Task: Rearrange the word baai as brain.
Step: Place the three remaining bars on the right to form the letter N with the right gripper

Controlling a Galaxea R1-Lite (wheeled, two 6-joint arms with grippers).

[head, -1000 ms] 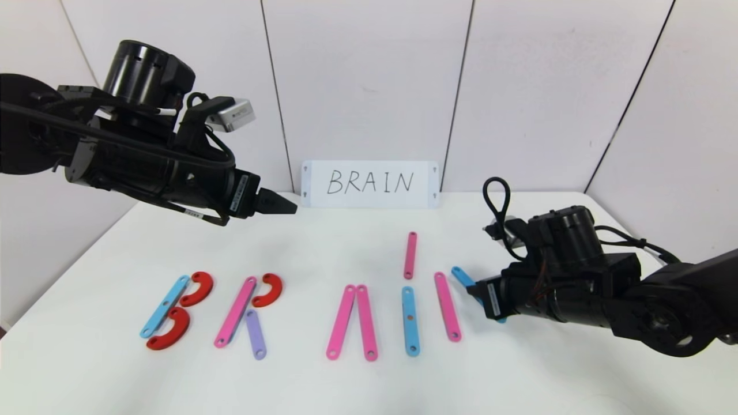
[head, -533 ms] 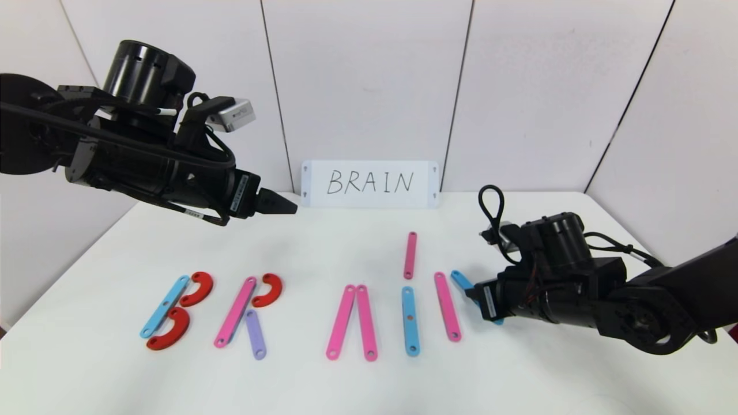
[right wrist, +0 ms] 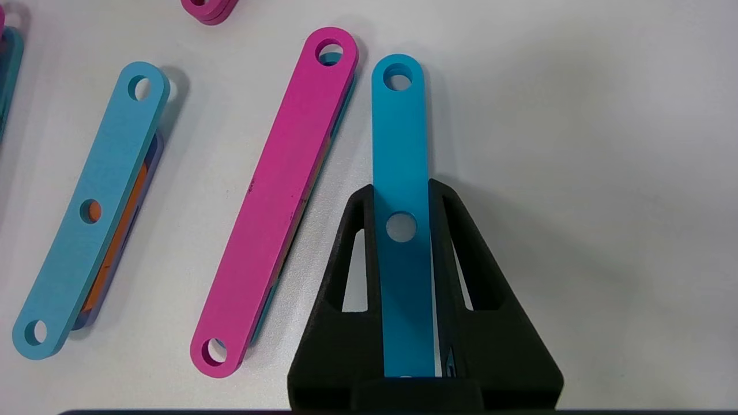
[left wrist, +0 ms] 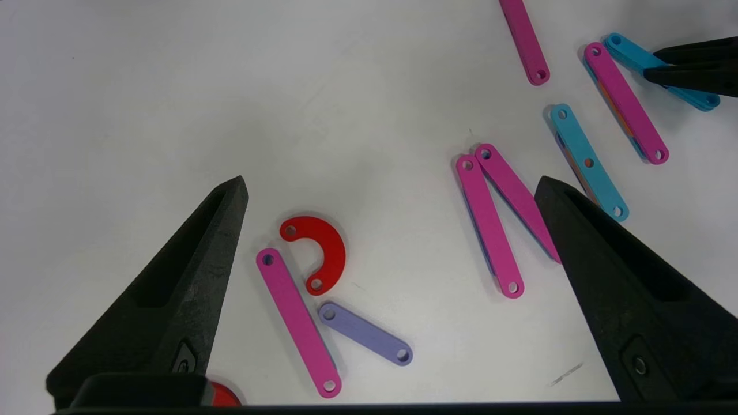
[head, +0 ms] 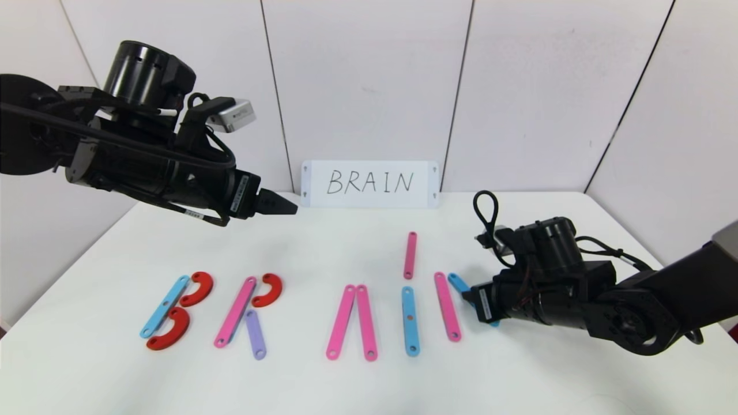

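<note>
Flat plastic pieces lie in a row on the white table. A blue bar (head: 164, 305) and two red arcs (head: 198, 288) form a B. A pink bar (head: 235, 311), a red arc (head: 268, 289) and a purple bar (head: 255, 334) form an R. Two pink bars (head: 341, 321) meet at the top. To their right are a blue bar (head: 410, 321), a pink bar (head: 410, 255) behind it, and a slanted pink bar (head: 447, 306). My right gripper (right wrist: 402, 196) is opening around a blue bar (right wrist: 399, 132), low at the table beside the slanted pink bar (right wrist: 277, 196). My left gripper (left wrist: 391, 181) is open and empty, raised over the left side.
A white card (head: 369, 183) with handwritten "BRAIN" stands against the back wall. The white table (head: 519, 374) ends at wall panels behind and on both sides. My right arm (head: 576, 294) lies low over the table's right part.
My right gripper has moved a little to the left with the blue bar, bringing it closer to the slanted pink bar. The left arm has not moved.
</note>
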